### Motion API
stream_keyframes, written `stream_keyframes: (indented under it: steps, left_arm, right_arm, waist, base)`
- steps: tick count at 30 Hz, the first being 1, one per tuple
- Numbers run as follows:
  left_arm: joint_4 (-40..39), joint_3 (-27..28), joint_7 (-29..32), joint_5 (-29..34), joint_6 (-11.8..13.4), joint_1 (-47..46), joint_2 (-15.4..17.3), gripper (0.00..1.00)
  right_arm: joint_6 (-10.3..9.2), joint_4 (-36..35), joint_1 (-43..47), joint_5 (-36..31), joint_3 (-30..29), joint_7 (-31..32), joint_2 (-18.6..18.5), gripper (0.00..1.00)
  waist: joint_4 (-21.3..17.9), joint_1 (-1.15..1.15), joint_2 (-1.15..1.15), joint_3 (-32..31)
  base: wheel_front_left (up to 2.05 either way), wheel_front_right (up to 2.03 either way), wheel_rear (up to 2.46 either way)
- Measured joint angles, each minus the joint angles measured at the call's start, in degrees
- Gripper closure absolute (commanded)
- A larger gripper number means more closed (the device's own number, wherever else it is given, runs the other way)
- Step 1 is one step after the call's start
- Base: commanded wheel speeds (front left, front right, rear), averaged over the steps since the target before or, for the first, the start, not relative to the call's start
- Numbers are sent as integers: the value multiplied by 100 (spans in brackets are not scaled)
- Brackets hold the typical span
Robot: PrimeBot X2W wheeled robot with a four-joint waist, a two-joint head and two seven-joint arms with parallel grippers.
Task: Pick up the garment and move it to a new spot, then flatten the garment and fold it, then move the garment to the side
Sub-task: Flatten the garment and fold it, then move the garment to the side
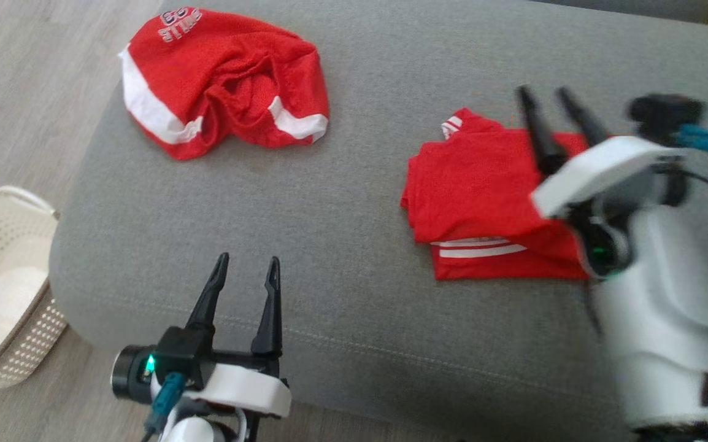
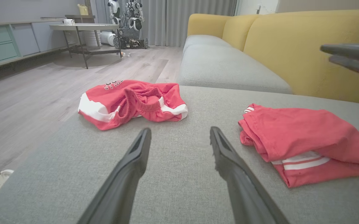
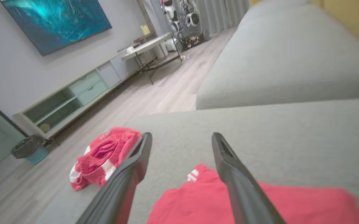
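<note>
A folded red garment [image 1: 477,190] with white stripes lies flat on the right part of the grey sofa seat [image 1: 342,288]. In the left wrist view the garment [image 2: 304,137] is at the right, and in the right wrist view it [image 3: 198,205] lies just under the fingers. My right gripper [image 1: 543,93] hovers over the garment's far right part, open, with nothing between its fingers [image 3: 182,136]. Its fingers also reach in at the right edge of the left wrist view [image 2: 326,53]. My left gripper [image 1: 249,259] stands open and empty over bare cushion near the front edge [image 2: 180,131].
A second red garment [image 1: 225,80], crumpled, with white bands, lies at the seat's far left corner [image 2: 129,102] [image 3: 101,155]. A white perforated basket [image 1: 23,196] stands on the wooden floor to the left. The yellow sofa back [image 2: 291,46] rises behind the seat.
</note>
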Motion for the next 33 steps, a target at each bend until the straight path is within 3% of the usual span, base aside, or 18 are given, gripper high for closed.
stream_keyframes:
  steps: [7,13,18,25,33]
  left_arm:
    - [-131,174,0,54,-3,50,-1,0]
    - [-232,369,0,49,-3,129,-3,0]
    - [-367,573,0,-108,-5,282,-4,0]
    - [-423,716,0,-55,-11,585,-4,0]
    - [-398,749,0,248,-307,849,0,0]
  right_arm:
    - [0,-1201,1159,-389,-832,-113,-383,0]
    - [0,-1759,2075,-321,-563,-1094,-492,0]
    - [0,-1634,2458,-517,-101,-2153,-534,0]
    - [0,-1652,2790,-1003,-118,-2369,-301,0]
    - [0,-2008,3712,-1369,-414,-2376,36,0]
  waist:
    - [-313,0,0,-83]
    - [-635,0,0,-177]
    - [-894,0,0,-350]
    - [-1101,0,0,-734]
    - [-1264,0,0,-1072]
  base:
    - [0,0,0]
    - [0,0,0]
    - [0,0,0]
    - [0,0,0]
    - [0,0,0]
